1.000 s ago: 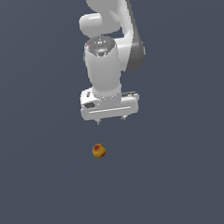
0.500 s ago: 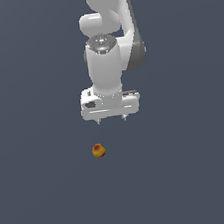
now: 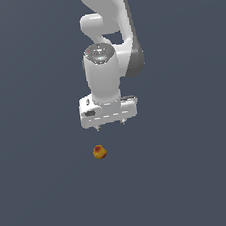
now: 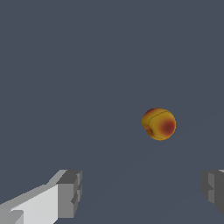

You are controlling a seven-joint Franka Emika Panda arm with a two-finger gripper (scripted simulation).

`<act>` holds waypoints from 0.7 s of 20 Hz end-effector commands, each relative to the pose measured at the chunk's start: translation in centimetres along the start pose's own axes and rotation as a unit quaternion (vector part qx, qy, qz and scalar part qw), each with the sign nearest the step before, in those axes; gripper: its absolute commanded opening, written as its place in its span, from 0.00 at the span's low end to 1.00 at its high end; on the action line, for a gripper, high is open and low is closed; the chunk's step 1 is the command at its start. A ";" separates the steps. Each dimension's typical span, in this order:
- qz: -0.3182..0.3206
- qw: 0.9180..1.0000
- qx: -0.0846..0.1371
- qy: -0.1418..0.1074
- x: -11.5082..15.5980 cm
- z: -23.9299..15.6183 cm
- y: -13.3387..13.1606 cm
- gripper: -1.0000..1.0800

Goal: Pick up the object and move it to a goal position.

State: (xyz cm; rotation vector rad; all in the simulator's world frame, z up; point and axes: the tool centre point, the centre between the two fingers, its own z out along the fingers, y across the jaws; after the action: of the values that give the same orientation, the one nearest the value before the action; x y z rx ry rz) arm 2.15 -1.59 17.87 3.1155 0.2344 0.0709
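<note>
Franka arm (image 3: 107, 45) poised over a bare grey floor (image 3: 45, 194), its quarry not yet in reach.

The white gripper (image 3: 110, 126) hung with its two fingers spread wide and nothing between them, while the object (image 3: 99, 151), a small orange-yellow ball blotched red, lay on the floor below and slightly toward the exterior view's left, clear of both fingertips (image 4: 70, 192).

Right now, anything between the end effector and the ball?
Nothing. In the exterior view only bare grey floor separates the end effector from the ball; the wrist view shows the same, its fingers apart.
</note>
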 end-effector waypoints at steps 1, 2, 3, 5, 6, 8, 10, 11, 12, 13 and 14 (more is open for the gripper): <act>-0.022 1.000 0.000 -0.002 0.3 0.6 0.5 0.96; -0.032 0.999 0.000 -0.003 0.4 0.9 0.7 0.96; -0.042 0.999 0.000 -0.004 0.5 1.2 1.0 0.96; -0.065 0.998 0.000 -0.005 0.8 1.9 1.5 0.96; -0.077 0.997 0.000 -0.006 0.9 2.2 1.7 0.96; -0.100 0.995 0.001 -0.008 1.2 2.9 2.3 0.96; -0.123 0.992 0.002 -0.010 1.4 3.6 2.8 0.96; -0.135 0.991 0.002 -0.011 1.6 4.0 3.1 0.96; -0.147 0.989 0.003 -0.011 1.7 4.4 3.4 0.96; -0.158 0.987 0.004 -0.012 1.8 4.7 3.6 0.96; -0.170 0.985 0.004 -0.013 1.9 5.1 3.9 0.96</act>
State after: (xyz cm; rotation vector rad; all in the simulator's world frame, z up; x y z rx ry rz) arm 4.57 -4.84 13.49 3.0430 0.7032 0.0286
